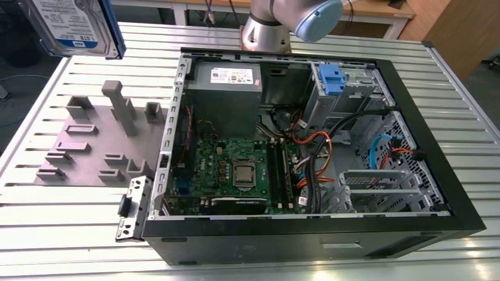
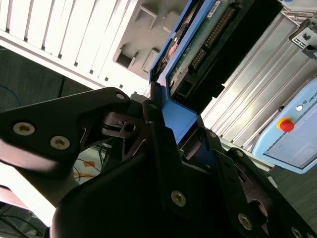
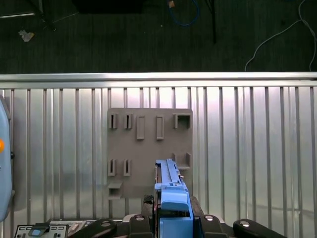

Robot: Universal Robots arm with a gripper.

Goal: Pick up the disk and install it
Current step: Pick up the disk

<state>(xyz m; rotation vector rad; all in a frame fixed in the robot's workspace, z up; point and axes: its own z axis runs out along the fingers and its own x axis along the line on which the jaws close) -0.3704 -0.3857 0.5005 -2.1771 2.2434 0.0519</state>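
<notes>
Slatted metal table [image 1: 62, 225], dark floor [image 3: 124, 39]

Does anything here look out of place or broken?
Nothing looks damaged or spilled. The disk isn't in the computer case: it hangs in the air, clamped by its blue frame in the gripper.
</notes>
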